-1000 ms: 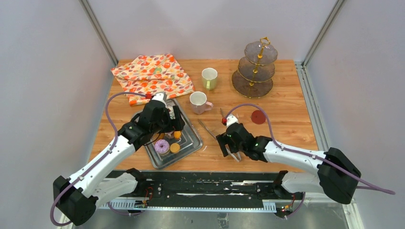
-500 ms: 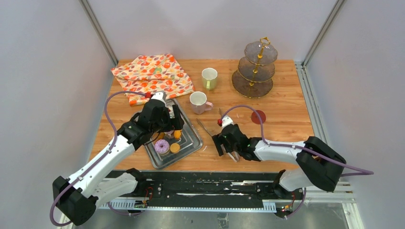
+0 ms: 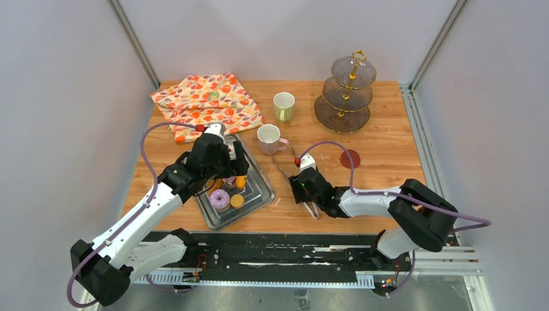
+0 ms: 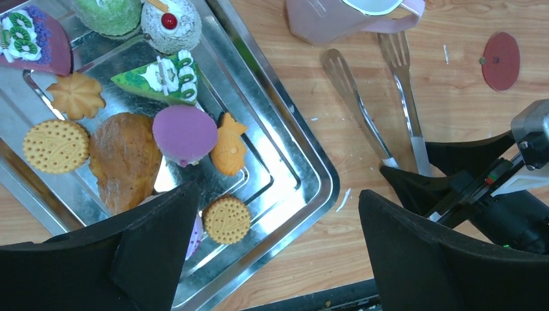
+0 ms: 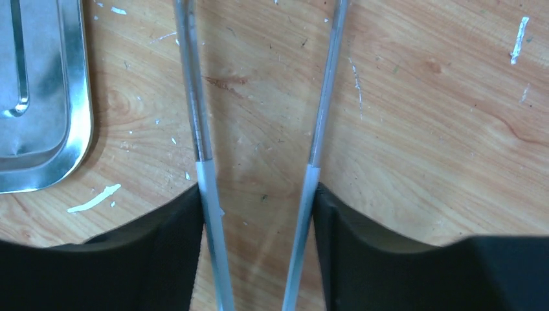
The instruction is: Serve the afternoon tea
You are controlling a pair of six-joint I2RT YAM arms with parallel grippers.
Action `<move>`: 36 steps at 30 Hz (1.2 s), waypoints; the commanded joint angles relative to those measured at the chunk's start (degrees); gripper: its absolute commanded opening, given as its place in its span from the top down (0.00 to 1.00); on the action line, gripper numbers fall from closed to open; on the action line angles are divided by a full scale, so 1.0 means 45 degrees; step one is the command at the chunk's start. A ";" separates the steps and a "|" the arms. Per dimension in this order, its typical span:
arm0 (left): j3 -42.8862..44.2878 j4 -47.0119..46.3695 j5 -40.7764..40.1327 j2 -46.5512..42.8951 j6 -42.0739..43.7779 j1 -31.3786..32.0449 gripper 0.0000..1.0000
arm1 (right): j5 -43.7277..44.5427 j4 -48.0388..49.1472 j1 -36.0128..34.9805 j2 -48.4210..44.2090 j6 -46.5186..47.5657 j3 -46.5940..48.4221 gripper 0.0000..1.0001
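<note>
Several pastries lie in the steel tray [image 3: 261, 188]: a pink-iced donut [image 3: 219, 199], round orange cookies [image 4: 226, 219], a purple cake [image 4: 184, 133] and a green slice [image 4: 158, 76]. My left gripper [image 4: 278, 194] hovers open over the tray, holding nothing. The pink mug [image 3: 268, 138] stands just beyond the tray, and the pale-green mug [image 3: 283, 106] is farther back. My right gripper [image 5: 257, 194] sits low on the table to the right of the tray. Its fingers [image 5: 175, 246] press from outside on both handle arms of the metal tongs [image 5: 206, 181].
A three-tier cake stand [image 3: 346, 91] stands at the back right. A small red disc [image 3: 350, 159] lies in front of it. The orange floral cloth [image 3: 207, 103] is bunched at the back left. The tongs' tips [image 4: 362, 103] point toward the pink mug.
My right gripper has slid left toward the tray along the tongs, and its jaws have narrowed onto the two handle arms. The left arm has stayed put.
</note>
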State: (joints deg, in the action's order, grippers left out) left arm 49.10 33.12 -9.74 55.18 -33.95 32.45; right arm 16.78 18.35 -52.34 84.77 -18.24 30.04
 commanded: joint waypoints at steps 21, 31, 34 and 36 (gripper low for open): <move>0.3266 0.1018 -0.0519 0.6203 -0.0220 -0.8519 0.02 | -0.1006 -0.8344 0.0166 -0.6315 -0.0495 0.0902 0.98; 0.3254 -0.0603 0.0180 0.8103 -0.0885 -1.1134 0.00 | -0.1383 -0.9414 0.0165 -0.7207 -0.0766 0.1742 0.97; 0.3385 -0.0781 0.0041 0.8521 -0.1028 -1.1308 0.02 | -0.1385 -0.9431 0.0165 -0.7169 -0.0765 0.1778 0.97; 0.3492 -0.0875 0.0176 0.8902 -0.1246 -1.1314 0.04 | -0.1367 -0.9426 0.0157 -0.7064 -0.0729 0.1788 0.97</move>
State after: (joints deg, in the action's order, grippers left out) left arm 63.51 32.12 -10.09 92.73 -37.08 -18.39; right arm 10.83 -23.00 -52.01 52.99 -21.10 36.07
